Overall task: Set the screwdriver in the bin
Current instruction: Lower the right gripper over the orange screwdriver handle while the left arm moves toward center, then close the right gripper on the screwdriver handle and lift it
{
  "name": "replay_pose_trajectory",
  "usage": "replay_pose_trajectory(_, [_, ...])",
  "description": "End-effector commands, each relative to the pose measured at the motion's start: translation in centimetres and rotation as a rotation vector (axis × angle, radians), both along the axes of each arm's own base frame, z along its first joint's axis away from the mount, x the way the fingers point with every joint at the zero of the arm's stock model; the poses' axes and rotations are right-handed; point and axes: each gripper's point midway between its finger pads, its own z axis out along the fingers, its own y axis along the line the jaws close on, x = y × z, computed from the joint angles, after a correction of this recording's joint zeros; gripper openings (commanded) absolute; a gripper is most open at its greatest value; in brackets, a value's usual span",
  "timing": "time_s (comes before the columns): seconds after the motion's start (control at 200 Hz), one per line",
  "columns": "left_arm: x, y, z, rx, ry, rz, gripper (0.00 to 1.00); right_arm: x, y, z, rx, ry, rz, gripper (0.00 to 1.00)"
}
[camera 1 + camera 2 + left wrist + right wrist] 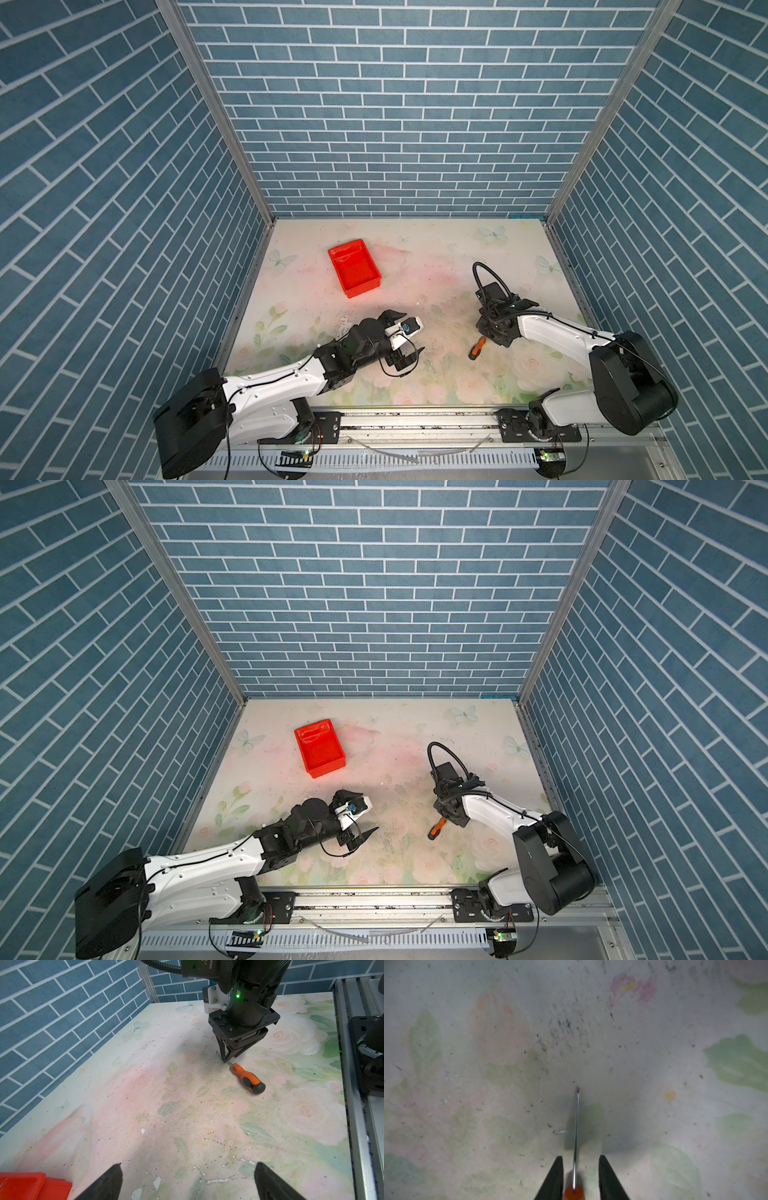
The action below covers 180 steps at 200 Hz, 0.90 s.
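Right fingers apart, straddling the screwdriver shaft next to its handle, gaps both sides; it lies on the desk. Left fingers wide apart, empty. Bin empty, well apart from right fingers. Grip, lift, carry and drop all left

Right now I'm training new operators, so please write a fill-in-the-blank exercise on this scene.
1. The shallow rectangular plastic bin is coloured ____.
2. The small screwdriver has an orange handle with a ____ butt end.
3. The black fingers of the right gripper flank the screwdriver's thin metal ____.
4. The left gripper stands wide ____.
Missing words: red; black; shaft; open.
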Motion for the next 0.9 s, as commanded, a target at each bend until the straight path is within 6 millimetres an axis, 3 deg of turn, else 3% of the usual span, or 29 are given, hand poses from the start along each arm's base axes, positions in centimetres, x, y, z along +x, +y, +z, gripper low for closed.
replay_pose_trajectory(0.0, [-0.2,0.3,-0.7,0.029,-0.001,0.001,1.0,0.3,0.5,0.2,0.024,0.001,-0.035,0.29])
replay_pose_trajectory(0.29, [-0.3,0.3,-0.8,0.032,0.0,0.0,1.0,-0.5,0.4,-1.3,0.015,0.057,-0.041,0.14])
replay_pose_trajectory(0.455, [-0.4,0.3,-1.0,0.035,0.003,-0.003,1.0,-0.8,0.3,-1.6,0.009,0.069,-0.042,0.0])
replay_pose_trajectory(0.895, [-0.1,0.1,-1.1,0.02,0.017,0.014,1.0,-0.1,-0.4,-0.2,-0.017,-0.001,-0.027,0.0])
